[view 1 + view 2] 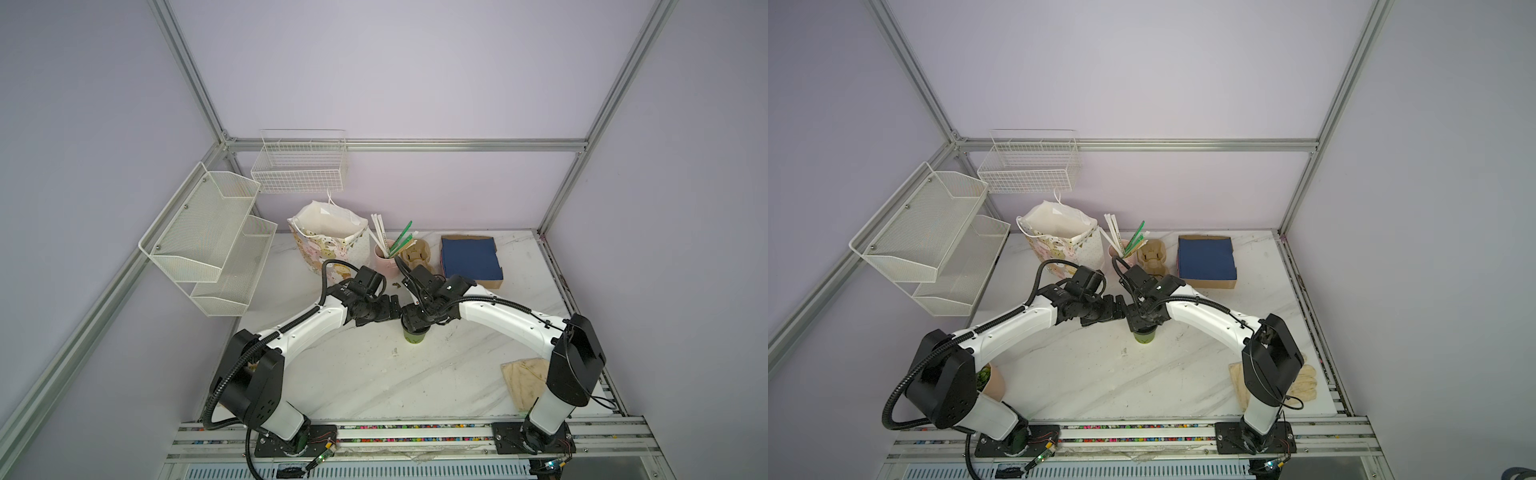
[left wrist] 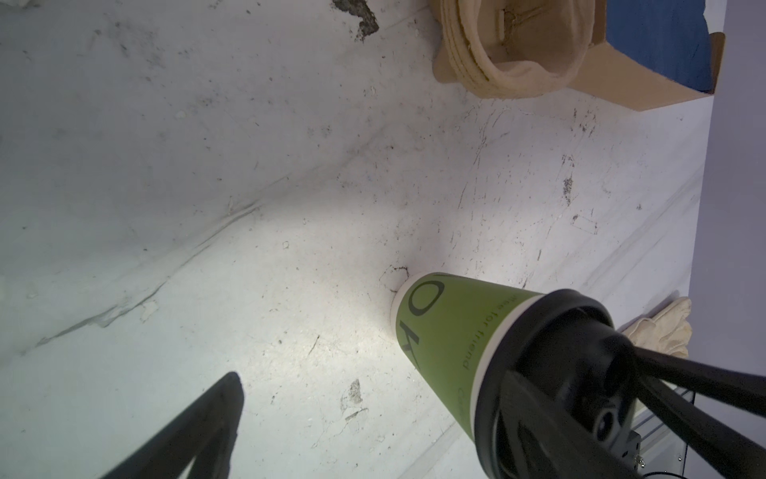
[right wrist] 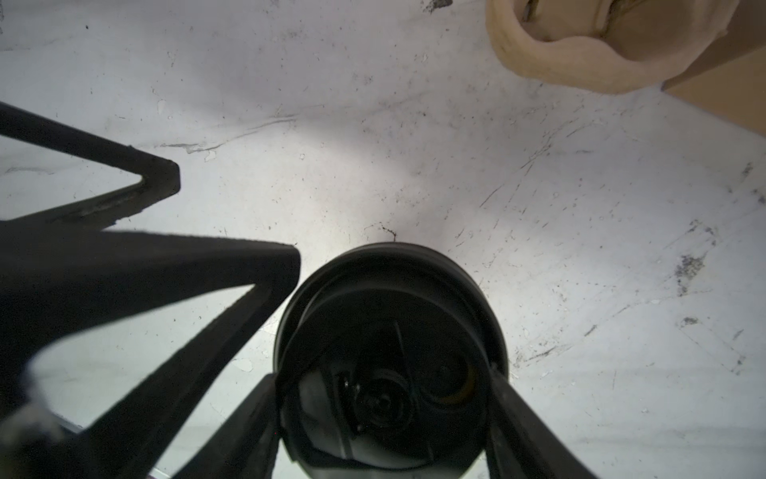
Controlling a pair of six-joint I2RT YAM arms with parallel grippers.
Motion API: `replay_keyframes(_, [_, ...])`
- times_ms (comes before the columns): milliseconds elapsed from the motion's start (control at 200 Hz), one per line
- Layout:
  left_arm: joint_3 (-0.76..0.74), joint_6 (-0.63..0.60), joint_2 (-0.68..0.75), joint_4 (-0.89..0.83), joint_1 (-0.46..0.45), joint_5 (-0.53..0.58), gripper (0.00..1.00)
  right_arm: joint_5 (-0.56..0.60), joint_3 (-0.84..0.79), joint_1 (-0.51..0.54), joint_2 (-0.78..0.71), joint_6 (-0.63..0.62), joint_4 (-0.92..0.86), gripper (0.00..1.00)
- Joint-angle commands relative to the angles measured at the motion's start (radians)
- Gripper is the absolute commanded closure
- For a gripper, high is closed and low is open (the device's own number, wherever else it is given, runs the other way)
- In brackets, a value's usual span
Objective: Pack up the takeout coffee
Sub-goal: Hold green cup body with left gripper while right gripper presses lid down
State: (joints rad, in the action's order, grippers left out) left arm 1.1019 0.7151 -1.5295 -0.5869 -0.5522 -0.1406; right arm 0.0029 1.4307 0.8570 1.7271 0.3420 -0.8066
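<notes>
Green cup [image 2: 439, 331] is stood on the surface [image 2: 207, 166], its lid [image 3: 389, 290] gripped from above by the right claw [image 3: 383, 377], seemingly for lifting; left claw [image 3: 234, 213] is held released alongside.

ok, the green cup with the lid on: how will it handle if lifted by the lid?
Probably tippy: the green cup tapers to a narrow base. The right hand appears to pinch only the black lid, so the lid may pop off under load. The paper wall likely dents if squeezed. The fill is hidden, so its weight is unclear.
</notes>
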Motion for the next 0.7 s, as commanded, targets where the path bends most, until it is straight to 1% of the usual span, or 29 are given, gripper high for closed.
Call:
replay_keyframes(0, [0.073, 0.006, 0.051, -0.012, 0.0, 0.002, 0.03, -0.072, -0.081, 0.004, 0.085, -0.013, -0.113, 0.31])
replay_keyframes(90, [0.035, 0.023, 0.054, -0.005, 0.0, -0.031, 0.03, -0.072, -0.084, 0.004, 0.082, -0.016, -0.109, 0.31])
replay_keyframes(215, [-0.035, 0.054, 0.068, 0.055, 0.0, -0.082, 0.04, -0.074, -0.092, 0.004, 0.081, -0.02, -0.103, 0.31])
replay_keyframes(305, [-0.056, 0.061, 0.068, 0.073, -0.002, -0.11, 0.05, -0.077, -0.093, 0.005, 0.079, -0.017, -0.101, 0.31])
replay_keyframes(495, [-0.095, 0.064, 0.067, 0.075, -0.002, -0.101, 0.1, -0.08, -0.093, 0.005, 0.075, -0.013, -0.1, 0.31])
replay_keyframes(695, [-0.148, 0.073, 0.083, 0.091, -0.001, -0.088, 0.11, -0.085, -0.099, 0.005, 0.075, -0.012, -0.097, 0.31])
